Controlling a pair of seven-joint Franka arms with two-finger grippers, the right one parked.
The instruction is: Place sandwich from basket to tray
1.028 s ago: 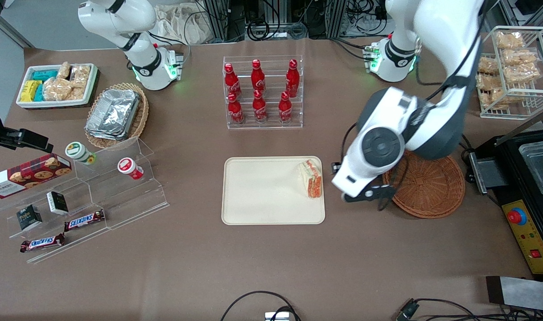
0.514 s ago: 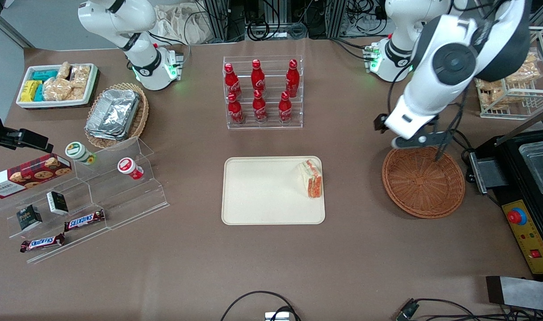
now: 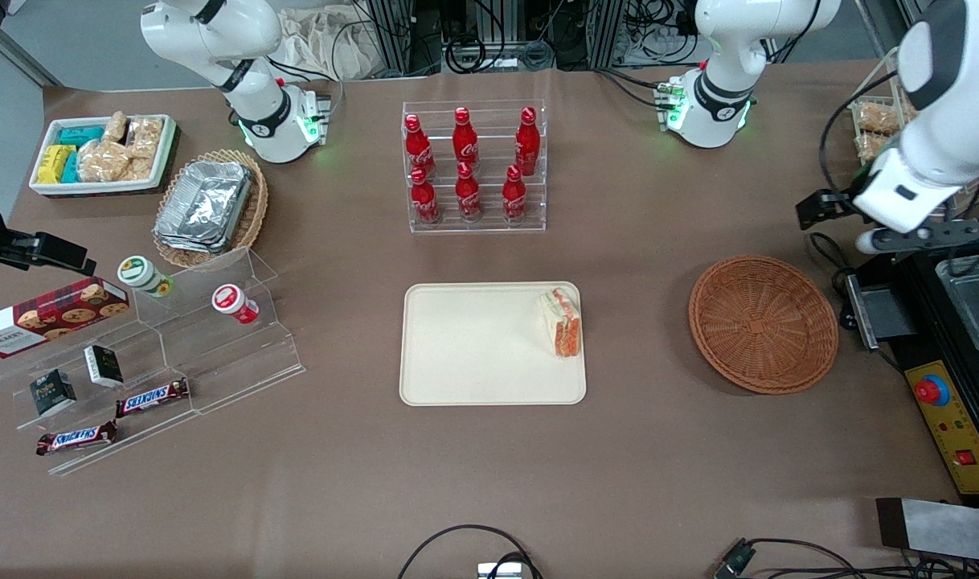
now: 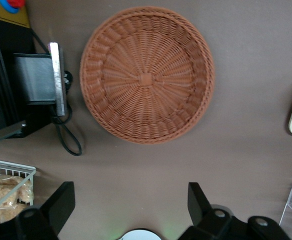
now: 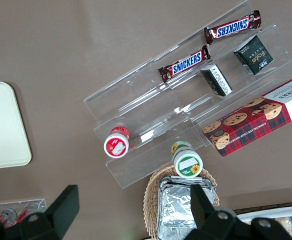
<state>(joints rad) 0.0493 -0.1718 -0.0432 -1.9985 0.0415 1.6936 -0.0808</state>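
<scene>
Sandwich (image 3: 562, 322) lies on tray (image 3: 473, 378); basket (image 3: 763, 323) bare. End effector (image 4: 131, 200) spread open, holding nothing (task apparently complete).

A brown table (image 3: 489, 482) fills the scene under even light. Past its edge farthest from the front camera, cables (image 3: 489, 44) tangle around metal frames over a grey floor (image 3: 71, 40).
</scene>
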